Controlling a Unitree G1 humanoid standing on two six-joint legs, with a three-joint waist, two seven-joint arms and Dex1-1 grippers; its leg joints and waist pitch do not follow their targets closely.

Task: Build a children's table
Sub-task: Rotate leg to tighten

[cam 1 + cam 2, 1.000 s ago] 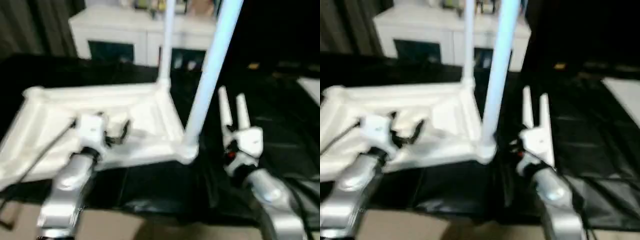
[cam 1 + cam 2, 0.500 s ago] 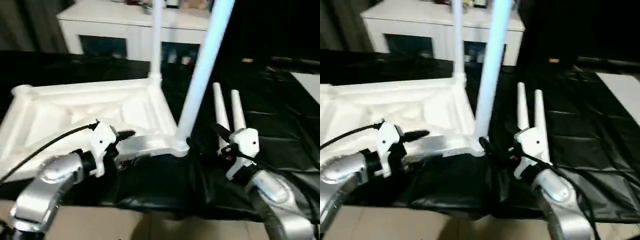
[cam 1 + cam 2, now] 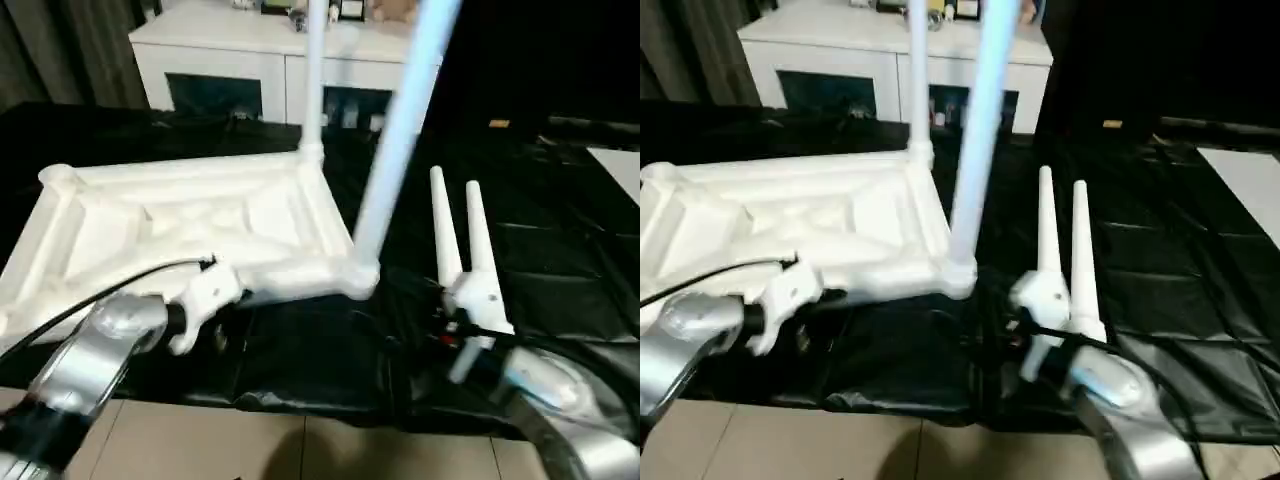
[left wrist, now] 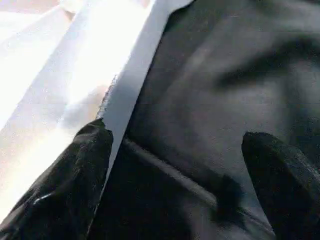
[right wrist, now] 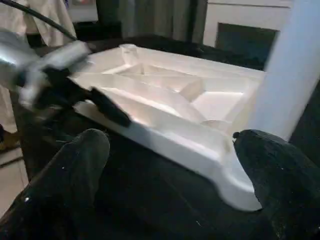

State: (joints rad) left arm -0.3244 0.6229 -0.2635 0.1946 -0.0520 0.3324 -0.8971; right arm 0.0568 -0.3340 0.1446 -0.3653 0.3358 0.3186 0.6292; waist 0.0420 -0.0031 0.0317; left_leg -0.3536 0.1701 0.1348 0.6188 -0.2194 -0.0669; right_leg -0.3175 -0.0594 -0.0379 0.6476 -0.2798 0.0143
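Note:
The white table top [image 3: 150, 225] lies upside down on the black cloth, ribbed underside up. Two legs stand in its right-hand sockets: the far leg [image 3: 314, 80] and the near leg [image 3: 395, 140]. Two loose legs [image 3: 458, 230] lie side by side on the cloth to the right. My left gripper [image 4: 175, 150] is open at the top's near rim [image 4: 125, 95], one finger [image 5: 110, 107] against that rim. My right gripper [image 5: 172, 150] is open in front of the near right corner socket [image 5: 235, 185], with nothing between its fingers.
A white cabinet with glass doors [image 3: 250, 60] stands behind the work. Black cloth [image 3: 560, 260] covers the surface and ends near me above tan floor [image 3: 250, 450]. A black cable [image 3: 60, 315] runs along my left forearm. A white sheet [image 3: 622, 165] shows at the right edge.
My left gripper has drawn back from over the ribbed underside to the top's near rim. The right gripper has moved toward me. The camera has also shifted.

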